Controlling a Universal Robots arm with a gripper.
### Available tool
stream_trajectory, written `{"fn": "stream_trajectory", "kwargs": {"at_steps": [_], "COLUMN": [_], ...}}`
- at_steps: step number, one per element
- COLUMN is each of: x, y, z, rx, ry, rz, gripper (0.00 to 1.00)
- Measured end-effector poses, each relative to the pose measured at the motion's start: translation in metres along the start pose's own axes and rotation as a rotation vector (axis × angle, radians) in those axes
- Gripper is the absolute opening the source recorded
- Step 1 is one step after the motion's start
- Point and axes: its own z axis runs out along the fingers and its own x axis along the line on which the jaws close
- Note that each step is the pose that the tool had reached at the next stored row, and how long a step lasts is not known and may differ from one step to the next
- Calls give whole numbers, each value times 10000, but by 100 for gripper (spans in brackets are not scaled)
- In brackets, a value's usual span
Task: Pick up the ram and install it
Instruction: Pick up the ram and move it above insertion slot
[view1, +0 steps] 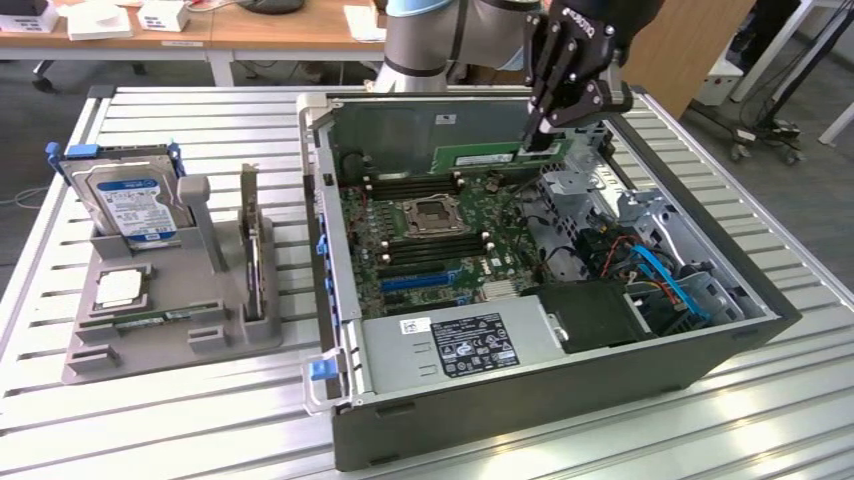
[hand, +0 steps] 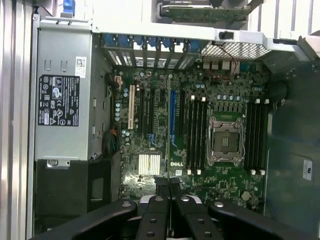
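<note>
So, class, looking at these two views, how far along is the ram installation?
Done: the ram is picked up. In hand: the gripper is shut on one end, holding it above the open computer case. Left: seating it; the memory slots beside the CPU socket look empty.

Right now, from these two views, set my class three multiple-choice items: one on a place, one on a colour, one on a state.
1. Where is the ram? A in the gripper, above the computer case; B in the grey holder; C on the table.
2. What colour is the hard drive label? A red; B blue; C yellow.
3. The computer case is: A closed; B open; C overturned.
Answers: 1 A, the gripper is shut on it over the case; 2 B, blue shows on its face; 3 B, the motherboard lies exposed.
</note>
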Motion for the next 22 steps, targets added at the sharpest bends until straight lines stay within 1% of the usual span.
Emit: {"fn": "stream_trajectory", "kwargs": {"at_steps": [2,4,16,22], "x": [1,2,0,-30], "y": [-42,-67,-69,-69], "z": [-2,-3,-2,-1], "rx": [-1,0,1,1], "ry": [1,0,0,0], "rz": [0,0,4,13], "gripper": [11,11,11,11]}}
